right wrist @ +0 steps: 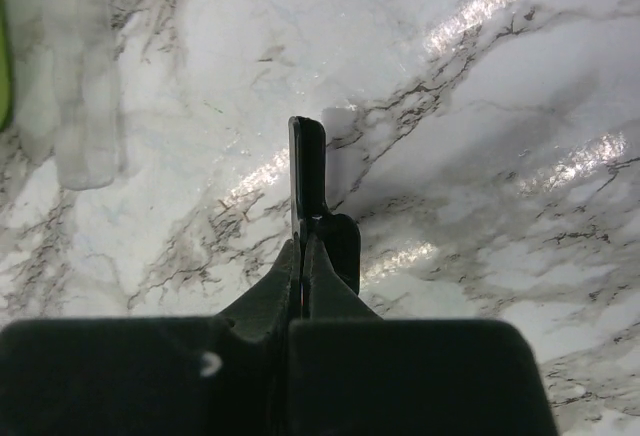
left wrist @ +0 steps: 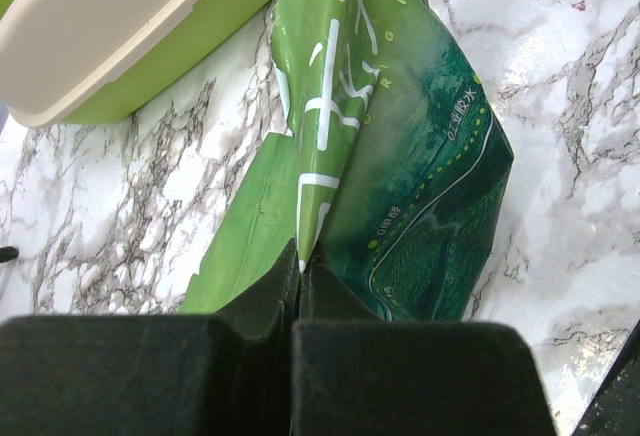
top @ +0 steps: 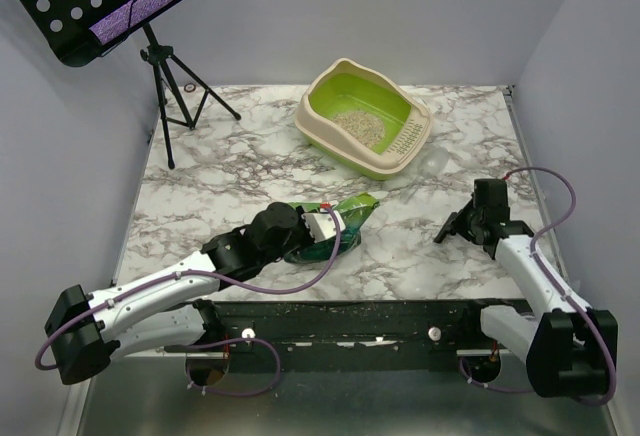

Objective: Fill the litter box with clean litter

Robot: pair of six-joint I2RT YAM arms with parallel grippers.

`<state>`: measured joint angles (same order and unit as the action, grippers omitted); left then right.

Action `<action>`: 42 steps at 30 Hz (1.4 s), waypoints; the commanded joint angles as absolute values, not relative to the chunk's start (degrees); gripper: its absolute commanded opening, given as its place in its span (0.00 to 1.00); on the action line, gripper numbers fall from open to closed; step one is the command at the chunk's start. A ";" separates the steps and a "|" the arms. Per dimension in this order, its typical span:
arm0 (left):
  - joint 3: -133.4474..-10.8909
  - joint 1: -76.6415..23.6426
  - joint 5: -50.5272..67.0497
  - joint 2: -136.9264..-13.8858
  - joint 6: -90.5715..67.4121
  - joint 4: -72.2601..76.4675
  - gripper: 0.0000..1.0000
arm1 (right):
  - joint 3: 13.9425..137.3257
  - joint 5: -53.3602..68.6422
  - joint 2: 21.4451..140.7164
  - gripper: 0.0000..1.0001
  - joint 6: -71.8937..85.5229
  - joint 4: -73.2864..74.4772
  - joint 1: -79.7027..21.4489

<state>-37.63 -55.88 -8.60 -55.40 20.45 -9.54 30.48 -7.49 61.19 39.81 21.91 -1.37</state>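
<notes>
The litter box (top: 325, 91), beige rim and lime-green inside, stands at the back centre-right. A small patch of clean litter (top: 360, 128) lies on its floor. Its corner also shows in the left wrist view (left wrist: 120, 36). My left gripper (top: 322, 224) is shut on the edge of the crinkly green-and-teal bag (top: 345, 218), which lies on the table in front of the box. In the left wrist view the jaws (left wrist: 300, 256) pinch the bag's fold (left wrist: 400, 156). My right gripper (top: 455, 226) is at the right, shut (right wrist: 305, 246) on a thin black piece (right wrist: 307, 166).
A black music stand on a tripod (top: 165, 66) stands at the back left. A translucent plastic scoop (right wrist: 70, 106) lies on the marble near the box's right corner. Walls close the table at the back and both sides.
</notes>
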 commanded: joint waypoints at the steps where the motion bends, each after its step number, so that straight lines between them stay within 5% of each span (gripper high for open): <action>1: -37.44 -55.46 -11.78 -54.67 19.78 -10.11 0.03 | 31.72 -6.42 54.94 0.00 37.01 24.87 -0.88; 17: -43.14 -55.46 -2.03 -50.36 20.65 -18.62 0.49 | 44.02 1.74 50.27 0.00 30.59 24.96 -1.14; 29: -61.42 -55.46 -5.19 -53.17 13.99 -27.51 0.57 | 57.12 15.62 54.06 0.00 21.45 21.19 -19.42; 35: -66.53 -55.28 -1.94 -55.19 0.29 -25.50 0.60 | 57.91 32.24 52.47 0.00 16.10 16.25 -22.75; 42: -63.64 -53.79 3.69 -54.15 -16.16 -14.34 0.59 | 59.77 37.87 50.89 0.00 14.76 12.41 -29.35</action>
<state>-65.36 -54.96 -0.45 -55.29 -4.10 -22.11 58.08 30.00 52.62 16.27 17.56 -26.79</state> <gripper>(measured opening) 0.589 0.011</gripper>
